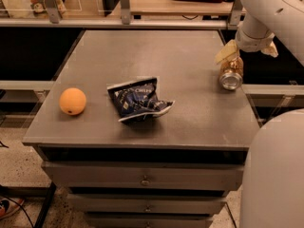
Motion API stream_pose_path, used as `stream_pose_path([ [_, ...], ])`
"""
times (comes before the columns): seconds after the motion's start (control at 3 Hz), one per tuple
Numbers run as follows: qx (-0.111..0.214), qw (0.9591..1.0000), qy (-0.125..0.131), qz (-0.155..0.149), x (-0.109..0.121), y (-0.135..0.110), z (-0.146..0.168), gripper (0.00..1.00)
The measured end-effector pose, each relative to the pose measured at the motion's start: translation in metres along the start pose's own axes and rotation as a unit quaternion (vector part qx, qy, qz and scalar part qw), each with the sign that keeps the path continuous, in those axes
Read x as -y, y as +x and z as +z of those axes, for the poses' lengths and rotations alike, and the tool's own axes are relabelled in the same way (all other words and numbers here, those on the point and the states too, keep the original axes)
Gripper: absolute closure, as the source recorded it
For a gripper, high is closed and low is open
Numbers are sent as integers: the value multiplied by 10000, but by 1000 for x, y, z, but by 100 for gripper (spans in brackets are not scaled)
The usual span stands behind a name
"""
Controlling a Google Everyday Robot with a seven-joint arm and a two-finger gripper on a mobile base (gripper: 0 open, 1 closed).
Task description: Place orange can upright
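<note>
The orange can (231, 74) is at the table's right edge, tilted over with its silver end facing me and downward. My gripper (227, 56) comes down from the upper right on the white arm, and its cream fingers (224, 52) are open around the can's upper body. The can's lower end is at or just above the table top; I cannot tell if it touches.
A crumpled dark blue chip bag (137, 99) lies mid-table. A round orange fruit (72, 101) sits near the left front. The grey table (156, 46) has drawers below. A metal rail and shelf run behind. My white body (275, 175) fills the lower right.
</note>
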State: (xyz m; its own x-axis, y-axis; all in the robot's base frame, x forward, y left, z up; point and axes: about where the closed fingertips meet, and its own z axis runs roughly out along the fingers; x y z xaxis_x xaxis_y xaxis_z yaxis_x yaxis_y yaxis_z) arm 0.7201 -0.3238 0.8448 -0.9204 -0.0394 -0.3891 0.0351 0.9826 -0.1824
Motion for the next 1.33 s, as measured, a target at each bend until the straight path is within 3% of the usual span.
stream_pose_path([
  [1.0,-749,9968,251,79,-31,19,-16,0],
  [1.33,-944,9953,190,118,-39,24,-15,0],
])
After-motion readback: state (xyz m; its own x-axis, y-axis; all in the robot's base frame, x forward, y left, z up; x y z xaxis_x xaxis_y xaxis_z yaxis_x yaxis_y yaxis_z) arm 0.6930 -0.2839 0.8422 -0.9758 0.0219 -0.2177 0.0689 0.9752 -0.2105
